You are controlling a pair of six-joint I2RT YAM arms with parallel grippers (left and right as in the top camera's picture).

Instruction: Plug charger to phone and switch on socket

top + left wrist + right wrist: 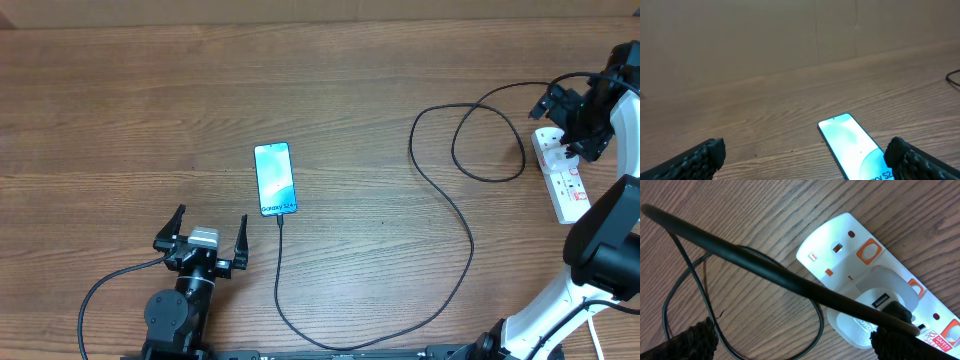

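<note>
Wood table [120,90] all round. Your left gripper [212,217] sits w/ fingers spread wide, nothing btwn them, just near-left of the phone [275,178], screen lit. The charger [278,255] meets the phone's near end, then loops right toward the socket [565,185] at the right edge. Your right gripper [572,112] hovers over the socket, fingers spread, holding nothing.

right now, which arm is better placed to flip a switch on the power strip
Right. The right gripper hangs open over the power strip, red switches showing in its wrist view; the left gripper sits open beside the phone, across the table.
</note>
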